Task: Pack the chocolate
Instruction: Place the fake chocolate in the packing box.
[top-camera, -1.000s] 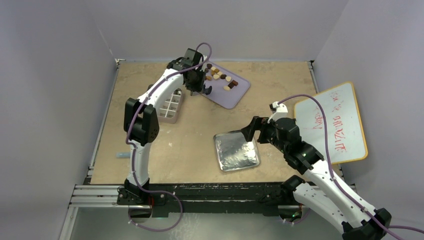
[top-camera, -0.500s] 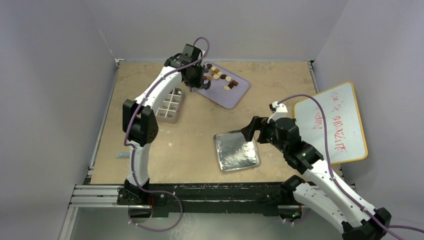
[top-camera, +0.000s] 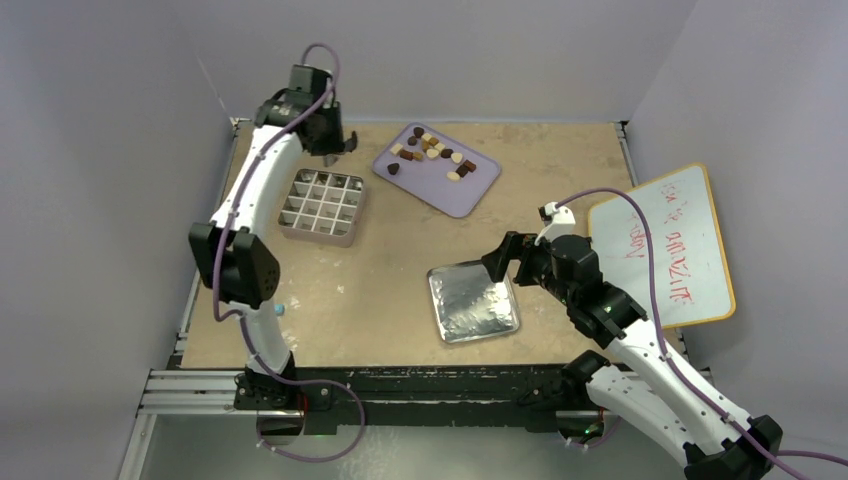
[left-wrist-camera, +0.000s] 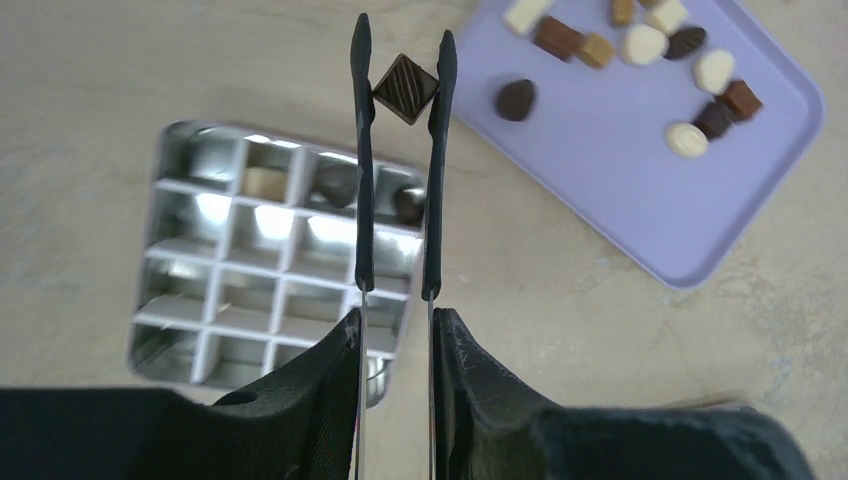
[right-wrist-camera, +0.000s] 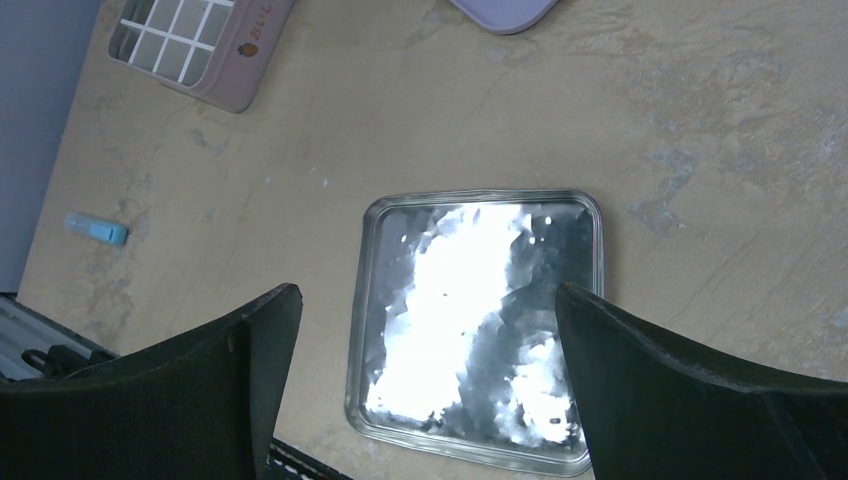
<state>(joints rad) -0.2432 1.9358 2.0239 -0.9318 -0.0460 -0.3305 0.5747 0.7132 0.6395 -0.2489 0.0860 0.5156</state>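
My left gripper (left-wrist-camera: 397, 322) is shut on black tweezers (left-wrist-camera: 362, 170), and their tips pinch a dark brown square chocolate (left-wrist-camera: 405, 88) above the table. It hangs just past the far edge of the gridded tin box (left-wrist-camera: 143, 340), between it and the purple tray (left-wrist-camera: 620, 190). In the top view this gripper (top-camera: 330, 142) is behind the box (top-camera: 318, 238). Three cells hold chocolates (left-wrist-camera: 335, 183). Several more chocolates (top-camera: 432, 150) lie on the tray (top-camera: 445, 195). My right gripper (right-wrist-camera: 425, 295) is open and empty above the silver lid (right-wrist-camera: 480, 320).
A whiteboard (top-camera: 665, 245) with red writing lies at the right edge. A small blue object (top-camera: 279, 309) lies near the left arm's base and shows in the right wrist view (right-wrist-camera: 97, 229). Grey walls enclose the table on three sides.
My left arm has swung from the purple tray to the left and back, behind the box, carrying a chocolate in the tweezers. The right arm has not moved.
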